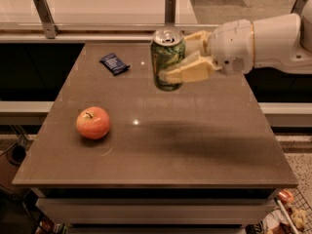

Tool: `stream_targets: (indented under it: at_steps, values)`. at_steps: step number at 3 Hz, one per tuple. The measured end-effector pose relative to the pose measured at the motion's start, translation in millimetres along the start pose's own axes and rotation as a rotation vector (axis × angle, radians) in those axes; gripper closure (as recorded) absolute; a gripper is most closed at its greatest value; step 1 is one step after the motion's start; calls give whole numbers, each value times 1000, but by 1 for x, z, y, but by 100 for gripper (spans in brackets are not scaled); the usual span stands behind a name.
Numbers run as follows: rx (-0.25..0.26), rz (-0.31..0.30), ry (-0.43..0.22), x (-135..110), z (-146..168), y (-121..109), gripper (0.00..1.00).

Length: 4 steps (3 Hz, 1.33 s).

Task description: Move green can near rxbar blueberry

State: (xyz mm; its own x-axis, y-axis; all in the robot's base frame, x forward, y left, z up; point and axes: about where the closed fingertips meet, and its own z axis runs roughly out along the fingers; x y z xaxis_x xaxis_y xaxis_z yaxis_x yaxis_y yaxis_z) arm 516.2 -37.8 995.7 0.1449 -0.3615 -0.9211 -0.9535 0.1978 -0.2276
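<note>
The green can (167,59), with a silver top and pull-tab, is held upright in the air above the far middle of the brown table (195,145). My gripper (181,57) comes in from the right and is shut on the can, one cream finger in front of it and one behind. The rxbar blueberry (114,63), a small dark navy wrapper, lies flat on the table at the far left, a short way left of the can.
A red-orange apple (93,123) sits on the left part of the table near the front. A pale counter with metal posts (169,9) runs behind the table. My white arm (263,40) spans the right side.
</note>
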Motion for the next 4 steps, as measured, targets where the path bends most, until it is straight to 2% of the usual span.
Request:
stream_targets:
  at_steps: [1,2,4]
  values:
    - [92,-18,-15,-22,7,-41,100]
    - [232,-18,-6,-37,20,-83,100]
    - [223,-1,1,-37,25,-90,100]
